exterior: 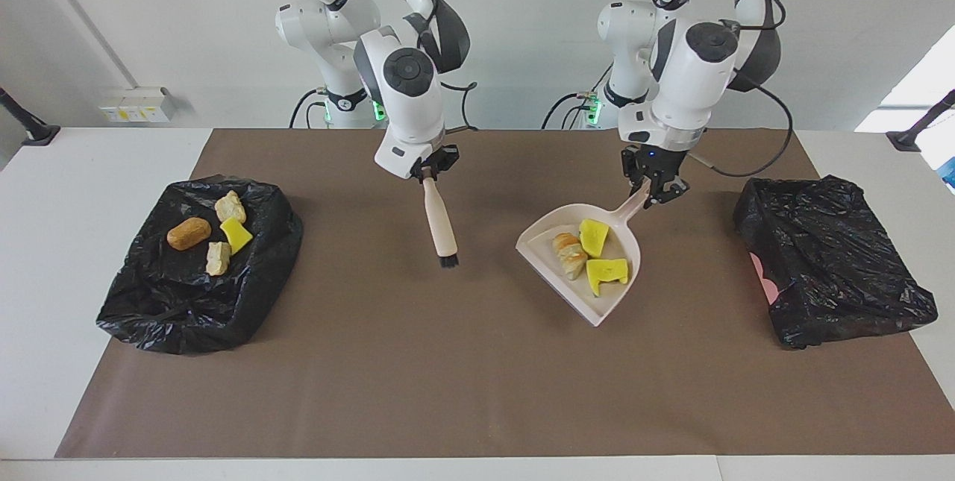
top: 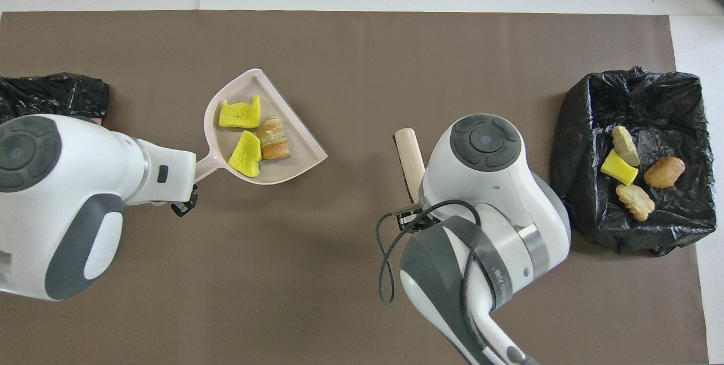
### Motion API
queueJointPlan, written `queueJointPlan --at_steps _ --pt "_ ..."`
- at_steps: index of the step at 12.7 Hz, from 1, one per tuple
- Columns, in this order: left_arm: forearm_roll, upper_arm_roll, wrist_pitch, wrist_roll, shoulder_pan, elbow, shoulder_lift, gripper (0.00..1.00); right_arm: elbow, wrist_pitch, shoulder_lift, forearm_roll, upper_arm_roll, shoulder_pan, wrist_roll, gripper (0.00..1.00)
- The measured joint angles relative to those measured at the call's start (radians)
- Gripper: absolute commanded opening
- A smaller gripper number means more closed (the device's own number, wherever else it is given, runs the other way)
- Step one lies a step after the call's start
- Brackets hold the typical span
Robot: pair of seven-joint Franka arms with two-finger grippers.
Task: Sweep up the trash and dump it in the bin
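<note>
My left gripper (exterior: 653, 194) is shut on the handle of the beige dustpan (exterior: 597, 317), holding it tilted over the mat between the middle and the black-bagged bin (exterior: 835, 265) at the left arm's end. In the dustpan (top: 294, 121) lie three pieces of trash: two yellow sponge chunks (exterior: 604, 271) (top: 240, 114) and a golden pastry (exterior: 571, 253) (top: 273, 137). My right gripper (exterior: 429, 168) is shut on the brush (exterior: 439, 224) (top: 408, 153), which hangs bristles down over the middle of the mat, apart from the dustpan.
A second black-bagged bin (exterior: 194, 302) (top: 639, 229) at the right arm's end holds several trash pieces (exterior: 205, 231). The brown mat (exterior: 448, 376) covers most of the white table.
</note>
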Motion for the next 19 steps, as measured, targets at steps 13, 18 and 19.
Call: queueJointPlan --at_steps 13,18,19 --pt "0.008 0.037 -0.292 0.269 0.599 0.382 0.113 0.0 -0.168 0.373 0.092 0.012 0.008 0.438 0.57 0.17" --pt "0.147 0.057 -0.285 0.477 0.699 0.469 0.208 0.0 -0.124 0.268 0.084 0.015 0.005 0.437 0.57 1.0" --pt "0.181 0.055 -0.282 0.506 0.699 0.474 0.215 0.0 -0.092 0.226 0.079 0.015 0.002 0.434 0.57 1.0"
